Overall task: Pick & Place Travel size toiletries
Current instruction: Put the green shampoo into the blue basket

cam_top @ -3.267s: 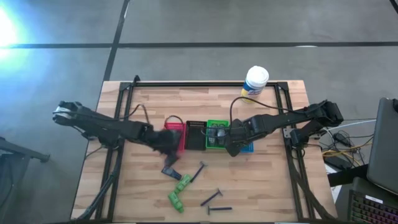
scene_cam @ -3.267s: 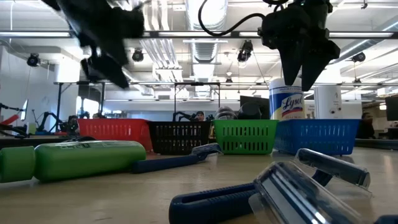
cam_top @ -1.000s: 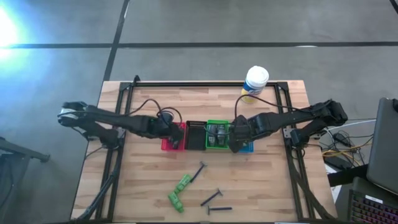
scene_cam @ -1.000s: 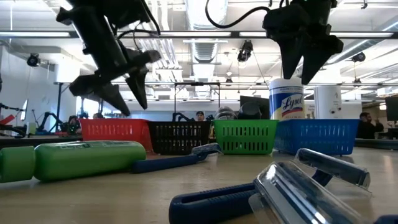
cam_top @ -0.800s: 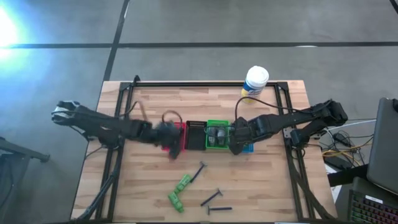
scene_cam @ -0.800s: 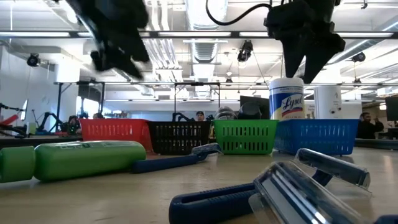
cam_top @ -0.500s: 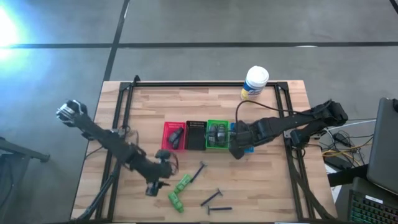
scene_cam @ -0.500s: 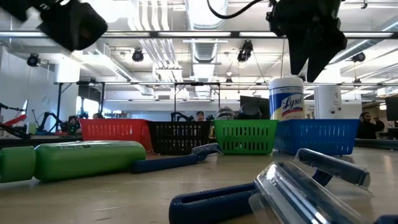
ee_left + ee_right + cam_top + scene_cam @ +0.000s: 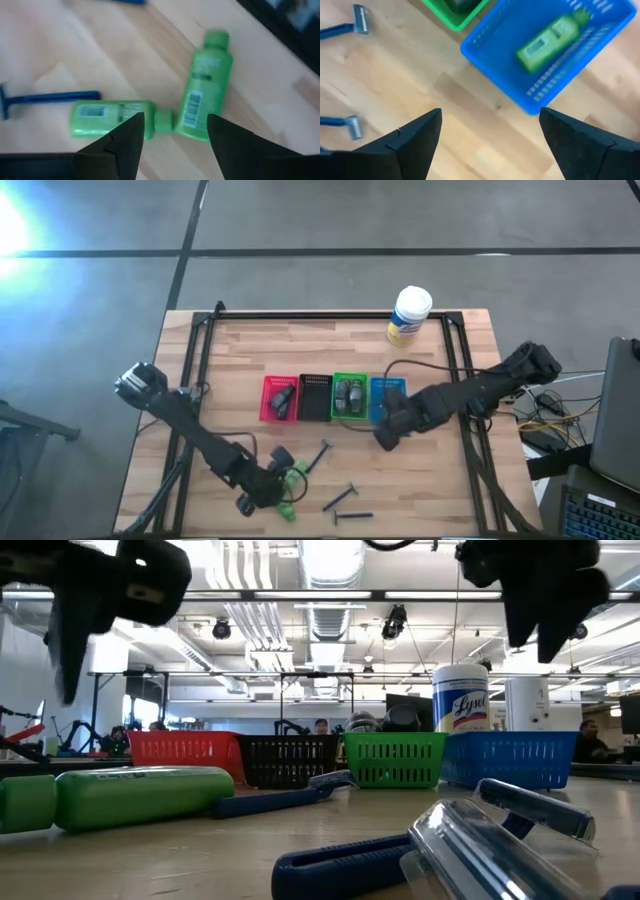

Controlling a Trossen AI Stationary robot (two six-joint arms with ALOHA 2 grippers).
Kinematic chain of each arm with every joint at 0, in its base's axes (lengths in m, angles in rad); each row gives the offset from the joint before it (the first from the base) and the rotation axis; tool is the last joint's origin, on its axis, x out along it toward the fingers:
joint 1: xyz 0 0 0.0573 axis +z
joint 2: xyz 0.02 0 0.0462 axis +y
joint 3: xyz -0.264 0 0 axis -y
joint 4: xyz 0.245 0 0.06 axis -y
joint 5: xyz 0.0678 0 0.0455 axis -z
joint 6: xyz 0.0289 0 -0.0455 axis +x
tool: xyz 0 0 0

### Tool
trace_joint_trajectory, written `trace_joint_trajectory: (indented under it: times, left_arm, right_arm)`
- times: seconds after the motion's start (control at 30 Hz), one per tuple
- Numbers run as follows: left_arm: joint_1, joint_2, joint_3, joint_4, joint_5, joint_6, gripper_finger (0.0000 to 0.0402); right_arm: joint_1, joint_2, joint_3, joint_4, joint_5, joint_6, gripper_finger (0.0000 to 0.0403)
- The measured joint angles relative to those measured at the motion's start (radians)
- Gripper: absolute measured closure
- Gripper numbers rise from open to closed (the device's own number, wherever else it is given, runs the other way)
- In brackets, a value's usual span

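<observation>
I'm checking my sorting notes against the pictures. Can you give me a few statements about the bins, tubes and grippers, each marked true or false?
1. A green tube lies in the blue bin. True.
2. The left gripper hovers over two green tubes on the table. True.
3. The right gripper holds a razor. False: its fingers are open and empty.
4. The red bin is empty. False: a dark item lies in it.
5. The canister stands inside the green bin. False: it stands at the table's far edge.
</observation>
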Motion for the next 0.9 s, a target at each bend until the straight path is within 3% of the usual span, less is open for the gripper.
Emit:
trace_joint_trajectory:
  times: [0.3, 0.57, 0.9]
  left_arm:
    - [-0.011, 0.036, -0.037, 0.113, 0.083, 0.166, 0.0181]
    - [-0.013, 0.04, -0.127, 0.216, 0.134, 0.167, 0.0181]
    - [0.009, 0.071, -0.134, 0.241, 0.137, 0.063, 0.0181]
  right_arm:
    - [0.1, 0.007, 0.0, 0.008, 0.006, 0.257, 0.0067]
    - [0.135, 0.041, 0.0, 0.012, 0.007, 0.339, 0.004]
    - [0.134, 0.069, 0.0, 0.063, 0.007, 0.354, 0.0051]
